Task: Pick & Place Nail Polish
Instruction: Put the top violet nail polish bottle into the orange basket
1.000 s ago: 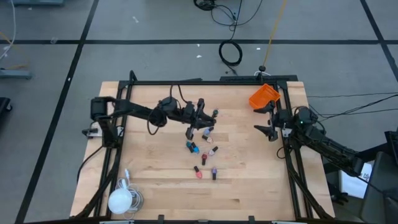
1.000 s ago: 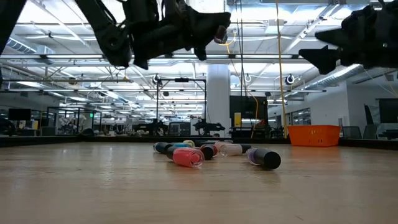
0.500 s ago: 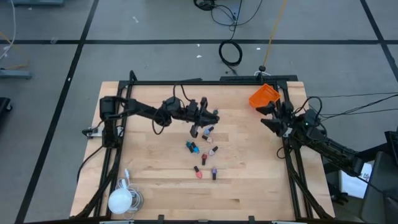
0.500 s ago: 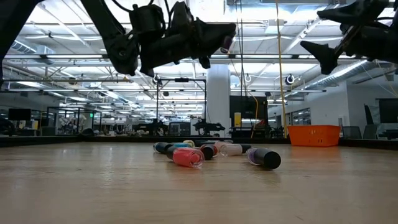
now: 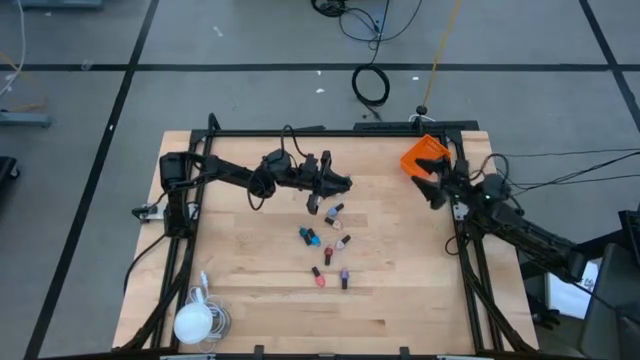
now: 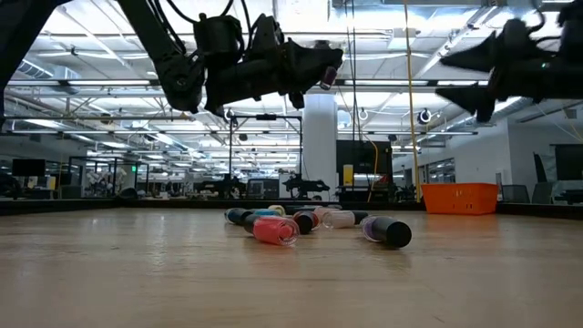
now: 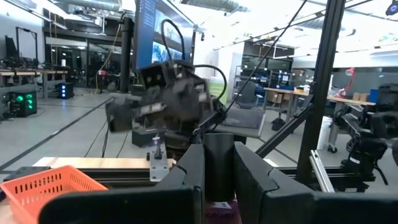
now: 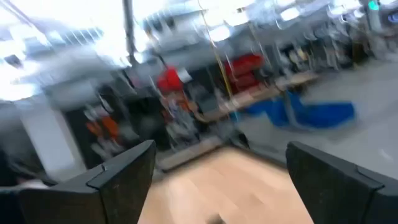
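Note:
Several nail polish bottles [image 5: 325,245] lie on their sides in a loose cluster at the middle of the wooden table; the low view shows them [image 6: 273,228] too. My left gripper [image 5: 338,183] hovers over the cluster's far end, well above the table, shut on one small dark-capped bottle [image 7: 219,163]. The low view shows this gripper [image 6: 326,66] high up. My right gripper [image 5: 432,185] hangs open in the air by the table's right edge, just near of the orange bin [image 5: 423,155]; nothing shows between its fingers [image 8: 127,168]. My left gripper pinches the nail polish bottle between its two fingers, which point about level toward the table's right side. The dark cap [image 7: 219,155] stands in the gap between the fingers, with a bit of pinkish glass [image 7: 217,210] below it. The bottle is lifted clear of the table.
The orange bin stands at the table's far right corner; the left wrist view shows it [image 7: 43,186] ahead. A white rounded object with a cable [image 5: 195,322] lies at the near left corner. Black frame rails [image 5: 330,131] run along the table's far and side edges.
My left gripper has carried the bottle a little toward the table's far side and slightly down, staying shut on it. My right gripper has rolled at the wrist and swung toward the orange bin, its fingers still wide apart.

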You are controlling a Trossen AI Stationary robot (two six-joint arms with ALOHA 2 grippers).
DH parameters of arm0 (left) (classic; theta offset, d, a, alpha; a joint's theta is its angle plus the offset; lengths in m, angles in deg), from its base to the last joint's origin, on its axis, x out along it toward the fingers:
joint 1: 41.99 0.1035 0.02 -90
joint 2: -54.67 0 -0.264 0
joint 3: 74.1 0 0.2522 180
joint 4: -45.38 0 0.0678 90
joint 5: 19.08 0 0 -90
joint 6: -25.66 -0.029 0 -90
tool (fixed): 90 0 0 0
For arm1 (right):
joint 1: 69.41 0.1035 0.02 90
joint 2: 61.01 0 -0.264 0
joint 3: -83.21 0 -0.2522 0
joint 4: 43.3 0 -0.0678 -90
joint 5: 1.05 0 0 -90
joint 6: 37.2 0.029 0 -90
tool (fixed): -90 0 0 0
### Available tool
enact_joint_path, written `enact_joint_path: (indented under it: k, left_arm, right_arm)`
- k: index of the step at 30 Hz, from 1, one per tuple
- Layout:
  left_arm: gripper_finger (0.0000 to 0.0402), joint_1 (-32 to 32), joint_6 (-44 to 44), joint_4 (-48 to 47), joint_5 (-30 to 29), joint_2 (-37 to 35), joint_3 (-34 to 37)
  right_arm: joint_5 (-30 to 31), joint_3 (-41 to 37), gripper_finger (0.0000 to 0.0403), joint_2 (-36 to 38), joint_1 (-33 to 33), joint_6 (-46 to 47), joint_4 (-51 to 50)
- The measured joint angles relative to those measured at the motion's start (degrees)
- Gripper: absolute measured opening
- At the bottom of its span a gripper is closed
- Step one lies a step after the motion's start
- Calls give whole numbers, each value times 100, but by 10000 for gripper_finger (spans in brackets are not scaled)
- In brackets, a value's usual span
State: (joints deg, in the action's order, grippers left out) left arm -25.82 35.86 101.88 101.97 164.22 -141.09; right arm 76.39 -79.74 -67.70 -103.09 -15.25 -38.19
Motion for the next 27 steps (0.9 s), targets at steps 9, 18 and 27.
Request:
enact_joint_path:
  k: [9, 18, 27]
  left_arm:
    - [36, -16, -112, -163, -117, -2, -2]
    - [36, -321, -832, -1347, -764, -2, -540]
    - [36, -452, -1259, -1904, -791, -17, -957]
  right_arm:
    - [1066, 2, 345, -2668, 1522, -578, 1762]
    - [2273, 967, 345, -5671, 2737, -2083, 3743]
    - [2285, 1816, 345, -6885, 2783, -2266, 4415]
